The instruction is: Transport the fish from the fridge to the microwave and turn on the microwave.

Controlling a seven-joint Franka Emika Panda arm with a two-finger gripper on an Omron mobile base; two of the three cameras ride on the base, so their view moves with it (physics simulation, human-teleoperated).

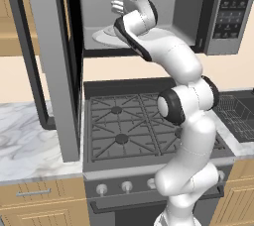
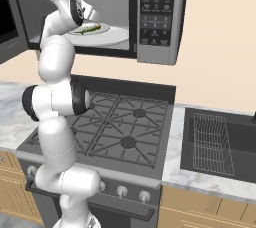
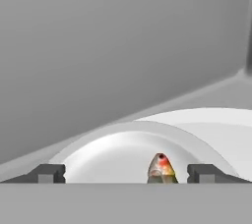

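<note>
The microwave point(image 1: 229, 17) point(image 2: 157, 14) hangs above the stove with its door point(image 1: 54, 66) swung open to the left. Inside it, a small dark green-grey fish point(image 2: 91, 28) point(image 3: 161, 169) with an orange patch lies on a white plate point(image 2: 112, 37) point(image 3: 108, 152). My arm reaches into the cavity. My gripper point(image 1: 117, 7) point(image 3: 126, 174) is open just over the plate, its fingertips point(image 3: 49, 173) wide apart, with the fish low between them and nearer the right tip. The fridge is out of view.
A gas stove point(image 1: 124, 121) point(image 2: 125, 127) lies below the microwave, with knobs on its front. A sink with a wire rack point(image 2: 215, 142) point(image 1: 238, 116) is to the right. A marble counter point(image 1: 25, 145) is to the left, under the open door.
</note>
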